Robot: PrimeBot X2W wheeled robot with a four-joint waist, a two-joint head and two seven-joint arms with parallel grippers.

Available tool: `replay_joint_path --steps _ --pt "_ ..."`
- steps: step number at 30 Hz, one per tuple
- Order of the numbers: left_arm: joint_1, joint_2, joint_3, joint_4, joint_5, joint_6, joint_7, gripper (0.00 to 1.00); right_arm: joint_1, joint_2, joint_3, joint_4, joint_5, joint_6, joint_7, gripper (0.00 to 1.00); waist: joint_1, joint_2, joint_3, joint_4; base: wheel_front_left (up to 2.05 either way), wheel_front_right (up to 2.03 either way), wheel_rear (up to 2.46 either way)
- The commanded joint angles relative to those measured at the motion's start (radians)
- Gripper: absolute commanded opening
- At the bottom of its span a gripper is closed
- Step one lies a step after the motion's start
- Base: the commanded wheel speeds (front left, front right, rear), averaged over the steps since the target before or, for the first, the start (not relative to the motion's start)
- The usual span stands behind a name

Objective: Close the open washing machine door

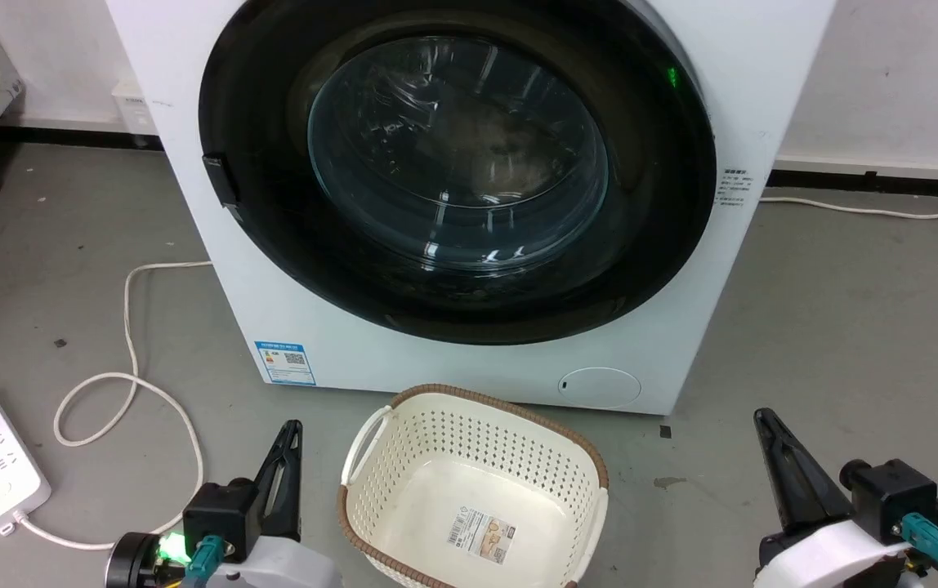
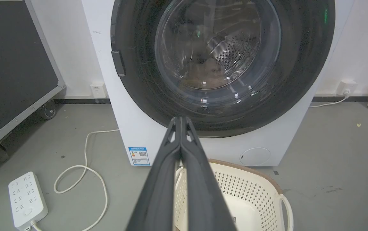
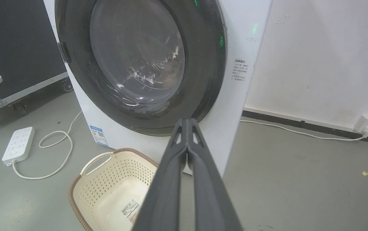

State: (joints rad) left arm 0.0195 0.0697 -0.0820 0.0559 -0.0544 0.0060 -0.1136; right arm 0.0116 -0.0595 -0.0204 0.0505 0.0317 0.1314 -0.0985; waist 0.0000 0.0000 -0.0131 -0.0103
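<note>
Now the washing machine door (image 1: 457, 163) sits flat against the front of the white washing machine (image 1: 436, 367) in the head view: a broad black ring around a bulging clear glass bowl, a small dark tab on its left edge and a green light (image 1: 672, 77) glowing at its upper right. A cream laundry basket (image 1: 404, 400) stands on the grey floor just before the machine. The left gripper (image 1: 289, 441) and right gripper (image 1: 771, 441) hang low at either side of the basket, well apart from the door, touching nothing.

Left wrist view: the door (image 2: 222, 48) faces the camera, perforated steel drum visible through the glass. The left gripper (image 2: 180, 122) has its 2 dark fingers pressed together — nothing between them. A white power strip (image 2: 27, 199) lies on the floor at left.

Right wrist view: the door (image 3: 139, 57) is seen at a slant, its rim lying against the machine (image 3: 235, 96). The right gripper (image 3: 187, 122) likewise has both fingers together and empty — to the right of the basket (image 3: 107, 179).
</note>
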Motion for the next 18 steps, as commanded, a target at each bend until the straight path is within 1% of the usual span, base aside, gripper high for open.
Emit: replay_joint_path --steps 1,18 --pt "-0.011 -0.004 0.005 -0.005 0.007 -0.002 0.003 0.0 -0.006 0.005 0.002 -0.01 -0.009 0.0 0.003 0.0 0.0 0.0 0.0 0.0 0.0 0.0 0.0" --pt "-0.014 -0.009 0.031 -0.022 0.023 -0.003 0.04 0.0 -0.008 0.007 0.008 -0.023 -0.016 -0.001 0.035 0.0 0.0 0.0 0.004 0.004 0.0 0.0 0.0"
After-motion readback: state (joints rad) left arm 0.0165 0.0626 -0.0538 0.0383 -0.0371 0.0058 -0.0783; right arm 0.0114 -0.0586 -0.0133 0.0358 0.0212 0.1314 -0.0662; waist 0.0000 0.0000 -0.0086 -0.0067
